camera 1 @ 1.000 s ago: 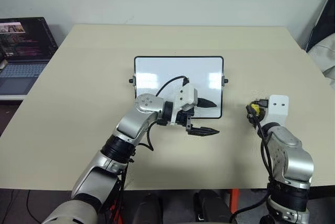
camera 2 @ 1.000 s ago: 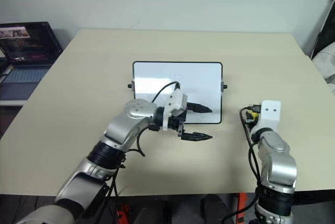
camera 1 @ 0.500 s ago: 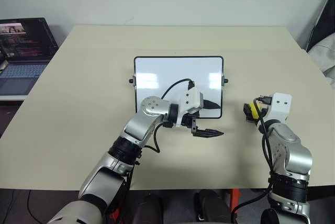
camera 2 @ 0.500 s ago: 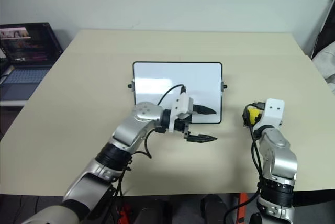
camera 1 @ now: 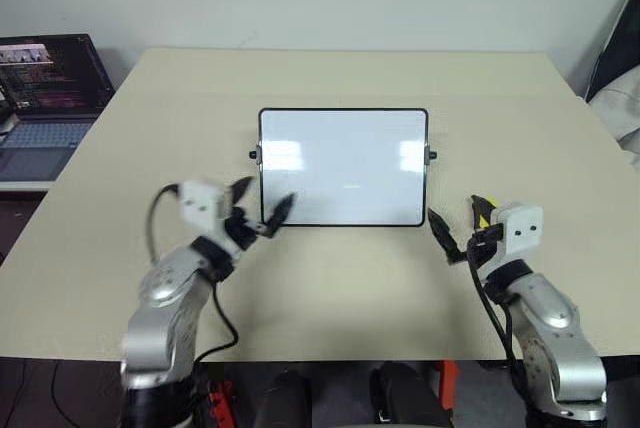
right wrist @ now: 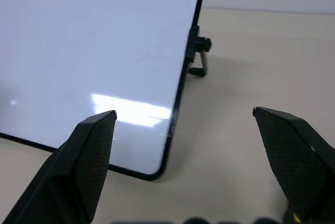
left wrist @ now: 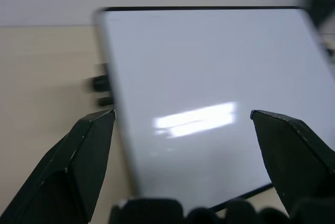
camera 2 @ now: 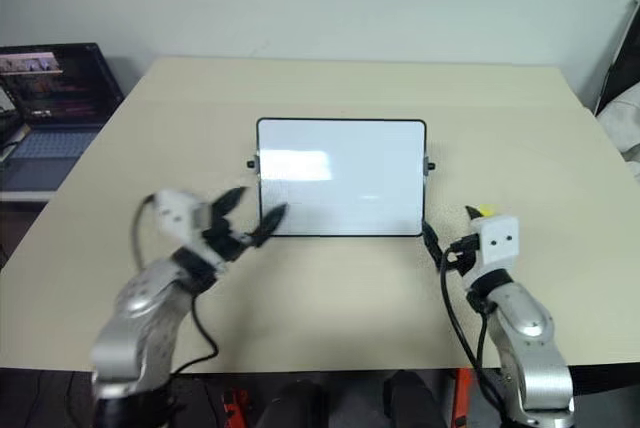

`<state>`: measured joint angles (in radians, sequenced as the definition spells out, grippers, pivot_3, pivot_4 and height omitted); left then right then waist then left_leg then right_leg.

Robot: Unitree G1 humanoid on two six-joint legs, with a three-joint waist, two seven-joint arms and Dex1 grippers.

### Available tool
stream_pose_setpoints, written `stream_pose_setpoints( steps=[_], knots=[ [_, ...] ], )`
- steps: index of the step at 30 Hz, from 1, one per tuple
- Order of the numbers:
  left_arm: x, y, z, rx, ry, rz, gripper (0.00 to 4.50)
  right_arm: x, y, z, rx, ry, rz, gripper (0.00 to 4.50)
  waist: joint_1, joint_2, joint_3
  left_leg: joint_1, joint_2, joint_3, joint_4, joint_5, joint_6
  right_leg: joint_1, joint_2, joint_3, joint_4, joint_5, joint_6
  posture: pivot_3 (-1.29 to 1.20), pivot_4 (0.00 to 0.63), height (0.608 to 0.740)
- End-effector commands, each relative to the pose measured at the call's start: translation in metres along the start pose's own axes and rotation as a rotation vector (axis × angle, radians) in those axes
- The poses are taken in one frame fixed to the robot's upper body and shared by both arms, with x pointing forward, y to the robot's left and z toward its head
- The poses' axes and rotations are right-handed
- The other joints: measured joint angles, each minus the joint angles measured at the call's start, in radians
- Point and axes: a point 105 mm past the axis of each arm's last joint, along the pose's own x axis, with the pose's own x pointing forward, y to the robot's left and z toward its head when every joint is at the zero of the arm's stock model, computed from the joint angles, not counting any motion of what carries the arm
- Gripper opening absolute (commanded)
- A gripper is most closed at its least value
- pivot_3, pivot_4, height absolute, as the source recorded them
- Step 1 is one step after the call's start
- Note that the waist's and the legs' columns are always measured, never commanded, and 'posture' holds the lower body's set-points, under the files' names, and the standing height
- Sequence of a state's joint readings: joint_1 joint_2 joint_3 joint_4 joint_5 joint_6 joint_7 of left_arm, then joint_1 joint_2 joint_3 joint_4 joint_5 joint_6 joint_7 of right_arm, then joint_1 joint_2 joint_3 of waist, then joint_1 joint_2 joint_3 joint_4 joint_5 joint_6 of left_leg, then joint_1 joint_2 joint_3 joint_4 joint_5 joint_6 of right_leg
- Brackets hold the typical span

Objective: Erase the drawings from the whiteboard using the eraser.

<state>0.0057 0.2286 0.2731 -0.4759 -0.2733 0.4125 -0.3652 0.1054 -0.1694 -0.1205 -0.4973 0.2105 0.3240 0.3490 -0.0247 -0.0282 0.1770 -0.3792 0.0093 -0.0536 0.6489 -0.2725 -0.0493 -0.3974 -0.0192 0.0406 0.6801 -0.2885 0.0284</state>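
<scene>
The whiteboard [camera 1: 343,166] stands propped at the table's middle. Its face is plain white with one faint grey trace, and no drawings are to be seen on it. My left gripper [camera 1: 268,191] hovers open and empty at the board's lower left corner, looking across its face in the left wrist view [left wrist: 182,113]. By the lower right corner my right gripper [camera 1: 455,216] is open and empty too. The yellow eraser [camera 1: 485,215] lies on the table beside the right gripper's outer finger, partly hidden by it.
An open laptop [camera 1: 45,88] sits on a lower surface past the table's left edge. Dark and white fabric [camera 1: 615,68] hangs off the far right. The board's small side knobs [right wrist: 203,43] stick out from its frame.
My left arm has swung left from in front of the board to its lower left corner. My right gripper opened, let go of the eraser, and drew back towards the board's corner.
</scene>
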Motion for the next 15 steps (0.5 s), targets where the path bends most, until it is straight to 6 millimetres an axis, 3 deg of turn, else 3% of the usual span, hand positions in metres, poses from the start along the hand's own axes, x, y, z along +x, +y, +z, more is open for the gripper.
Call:
stream_pose_setpoints(
  steps=[1,6,12,15],
  knots=[
    [-0.02,0.017,0.008,0.074,-0.043,0.182,4.5,-0.014,-0.009,-0.001,-0.036,-0.065,-0.009,4.47,0.004,-0.001,0.0,0.002,0.0,0.0,0.0,0.0,0.0,0.003,0.0,0.0,-0.001,0.0,0.0,0.0,0.15,0.74],
    [-0.026,0.003,-0.014,0.075,0.021,0.223,4.5,-0.025,-0.029,-0.024,-0.097,0.005,-0.044,4.47,0.005,-0.002,0.0,0.014,-0.001,0.002,-0.001,0.0,0.001,0.014,0.001,0.001,-0.003,-0.002,0.002,0.0,0.15,0.74],
    [-0.026,-0.004,-0.04,0.071,0.091,0.2,4.5,-0.03,-0.023,-0.018,-0.1,-0.001,-0.039,4.47,-0.005,-0.001,0.0,0.015,0.001,0.002,-0.002,0.0,0.001,0.014,0.001,0.002,-0.002,-0.004,0.004,0.0,0.15,0.74],
    [-0.017,-0.001,-0.041,0.065,0.078,0.218,4.5,-0.028,-0.032,-0.019,-0.097,0.028,-0.058,4.47,-0.007,-0.001,0.0,0.015,0.001,0.003,-0.002,0.0,0.001,0.014,0.002,0.003,-0.002,-0.004,0.004,0.0,0.15,0.74]
  ],
)
